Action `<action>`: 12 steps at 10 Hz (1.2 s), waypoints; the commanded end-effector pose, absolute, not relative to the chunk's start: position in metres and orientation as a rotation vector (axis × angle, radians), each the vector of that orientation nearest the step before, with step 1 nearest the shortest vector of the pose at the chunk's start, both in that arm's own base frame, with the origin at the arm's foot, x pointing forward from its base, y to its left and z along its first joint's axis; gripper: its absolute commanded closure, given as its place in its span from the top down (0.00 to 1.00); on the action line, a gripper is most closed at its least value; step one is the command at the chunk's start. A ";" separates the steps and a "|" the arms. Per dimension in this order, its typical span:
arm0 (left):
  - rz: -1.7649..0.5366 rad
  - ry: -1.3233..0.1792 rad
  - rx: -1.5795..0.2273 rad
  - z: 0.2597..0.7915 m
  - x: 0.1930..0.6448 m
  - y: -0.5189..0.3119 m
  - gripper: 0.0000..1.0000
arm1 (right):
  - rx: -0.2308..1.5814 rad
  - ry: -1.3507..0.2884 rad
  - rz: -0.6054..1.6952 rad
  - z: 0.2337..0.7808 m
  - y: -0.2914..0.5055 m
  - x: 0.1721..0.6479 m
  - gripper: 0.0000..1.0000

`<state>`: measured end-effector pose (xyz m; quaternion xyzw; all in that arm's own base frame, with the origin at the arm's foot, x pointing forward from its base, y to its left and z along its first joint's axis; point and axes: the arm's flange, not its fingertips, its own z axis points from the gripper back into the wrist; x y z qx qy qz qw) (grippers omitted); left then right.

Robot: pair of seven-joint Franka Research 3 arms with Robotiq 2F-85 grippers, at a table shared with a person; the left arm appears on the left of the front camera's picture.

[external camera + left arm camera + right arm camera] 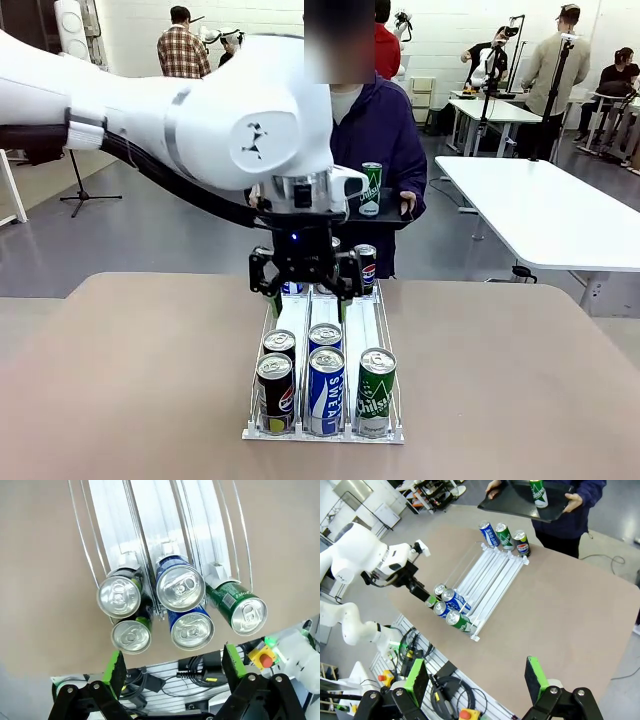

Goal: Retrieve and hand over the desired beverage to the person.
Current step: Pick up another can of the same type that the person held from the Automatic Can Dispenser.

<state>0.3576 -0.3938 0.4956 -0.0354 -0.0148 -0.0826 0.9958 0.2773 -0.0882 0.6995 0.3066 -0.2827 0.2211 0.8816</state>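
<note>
Green can (371,189), long axis vertical (top up), on tray (392,220)

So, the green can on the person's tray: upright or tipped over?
Upright: the green can stands on its base on the black tray, top rim uppermost.

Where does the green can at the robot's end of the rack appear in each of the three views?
Front view: the green can stands low in the middle, in the rightmost lane of the rack, beside a blue can.
Left wrist view: the green can is at the right, past the blue cans.
Right wrist view: the green can is left of centre, lowest of its group.
Shared landmark: the rack's white lanes.
</note>
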 end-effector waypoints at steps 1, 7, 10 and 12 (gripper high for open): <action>-0.149 -0.035 -0.007 0.481 0.352 -0.414 1.00 | 0.643 -0.589 0.475 0.697 -0.089 0.279 1.00; -0.157 -0.002 -0.006 0.463 0.341 -0.419 1.00 | 0.643 -0.589 0.475 0.697 -0.089 0.279 1.00; -0.157 -0.002 -0.006 0.463 0.341 -0.419 1.00 | 0.643 -0.589 0.475 0.697 -0.089 0.279 1.00; -0.151 0.005 -0.005 0.460 0.343 -0.420 1.00 | 0.643 -0.589 0.475 0.697 -0.089 0.279 1.00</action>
